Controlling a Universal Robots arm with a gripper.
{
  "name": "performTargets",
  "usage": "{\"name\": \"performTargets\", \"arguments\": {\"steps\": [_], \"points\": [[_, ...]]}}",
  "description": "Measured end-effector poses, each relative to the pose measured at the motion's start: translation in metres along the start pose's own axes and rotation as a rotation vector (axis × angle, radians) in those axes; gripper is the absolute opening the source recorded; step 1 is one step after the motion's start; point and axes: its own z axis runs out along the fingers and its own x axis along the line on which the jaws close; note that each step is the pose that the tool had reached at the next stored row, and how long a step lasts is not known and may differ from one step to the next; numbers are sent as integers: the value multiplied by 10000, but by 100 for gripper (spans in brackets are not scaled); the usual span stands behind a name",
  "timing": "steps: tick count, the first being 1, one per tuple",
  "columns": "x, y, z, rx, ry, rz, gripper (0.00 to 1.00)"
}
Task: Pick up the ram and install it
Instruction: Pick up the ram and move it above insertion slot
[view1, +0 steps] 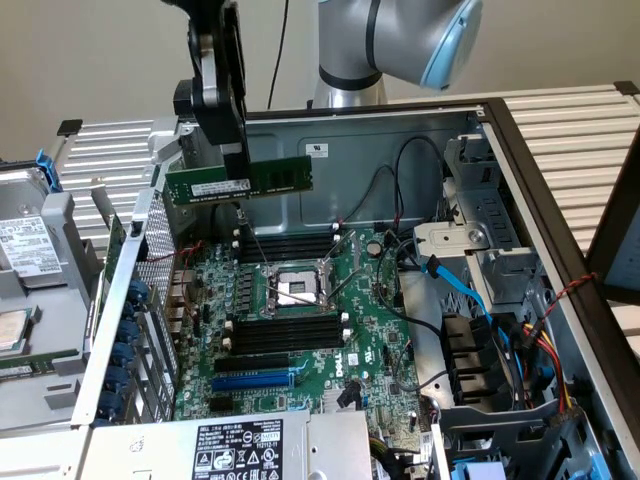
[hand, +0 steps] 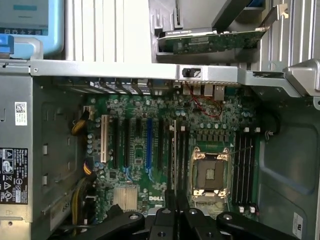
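Just one ram (view1: 281, 176) hangs clamped in the gripper (view1: 239, 170) above the motherboard (view1: 372, 335).

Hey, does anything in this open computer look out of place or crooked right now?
Nothing looks damaged or spilled. The memory stick is off the board, pinched in the hand above the motherboard and not seated in any slot. The processor socket sits bare, with no cooler over it.

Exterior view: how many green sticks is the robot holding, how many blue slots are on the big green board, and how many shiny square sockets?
Flat green circuit-board stick held in the black gripper: 1
Long blue slot: 1
Square silver metal socket: 1
Total: 3
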Motion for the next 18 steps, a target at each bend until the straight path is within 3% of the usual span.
{"name": "performTargets", "arguments": {"steps": [10,15,18], "points": [[1,-4,43,2,-27,236,12],[-4,-27,92,0,-186,433,12],[-17,-72,96,-3,-226,440,12]]}}
